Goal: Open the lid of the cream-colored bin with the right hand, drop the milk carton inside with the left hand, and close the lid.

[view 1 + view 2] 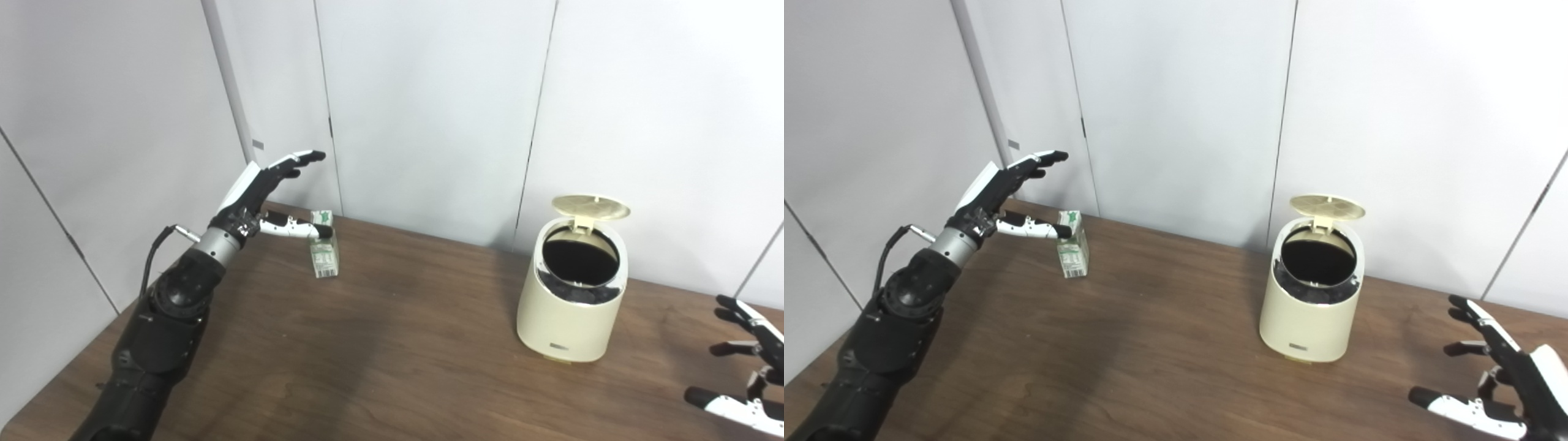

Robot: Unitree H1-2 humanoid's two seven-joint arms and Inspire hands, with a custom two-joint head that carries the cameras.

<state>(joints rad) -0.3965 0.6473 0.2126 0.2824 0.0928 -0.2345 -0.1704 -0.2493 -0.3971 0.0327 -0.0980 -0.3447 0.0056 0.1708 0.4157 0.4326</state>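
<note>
**Bin open, carton standing untouched**

Left eye view: spreading wide, a dark wood-grain table (pixel 392 367) against pale panelled walls (pixel 429 110). Standing lid-up at right, a smooth cream-colored plastic bin (pixel 569 306). Standing far left, a small green-white milk carton (pixel 323 254). Hovering just beside it, left hand (pixel 263 196), fingers apart, holding nothing.

Right eye view: hanging low right, right hand (pixel 1500 380), fingers splayed.

Both head cameras look down and forward from above the near edge of the worktop (pixel 392 343), facing the white wall panels (pixel 1176 92) at the far side. The two views sit side by side, the right eye set slightly rightward, so everything slides a little left in it. They share nearly the whole scene: worktop, far wall, both arms entering from below.
</note>
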